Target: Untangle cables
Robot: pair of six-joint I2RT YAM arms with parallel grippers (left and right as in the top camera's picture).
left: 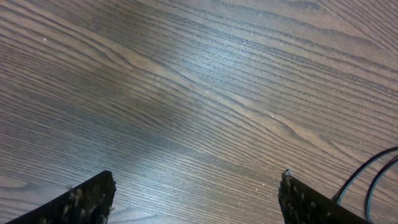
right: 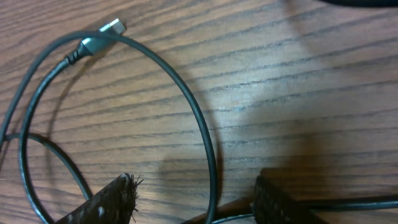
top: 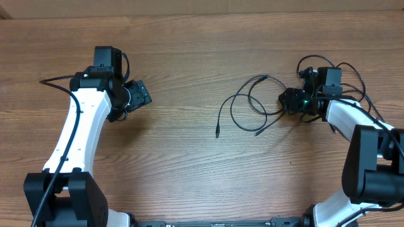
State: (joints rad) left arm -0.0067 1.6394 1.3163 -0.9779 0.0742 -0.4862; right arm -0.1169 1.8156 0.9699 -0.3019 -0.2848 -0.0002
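Observation:
Thin black cables [top: 249,107] lie looped on the wooden table right of centre, one loose end [top: 218,133] pointing toward the front. My right gripper [top: 289,101] is open at the right edge of the loops. In the right wrist view a cable loop [right: 205,134] runs between my open fingers [right: 196,199], and a silver-tipped plug [right: 106,32] lies beyond them. My left gripper [top: 140,96] is open and empty at the left, well away from the cables. The left wrist view shows its fingers [left: 196,202] over bare wood, with black cords [left: 373,171] at the right edge.
The wooden table [top: 189,170] fills the view. The arms' own thicker black wires [top: 353,79] trail at the far right by the right wrist.

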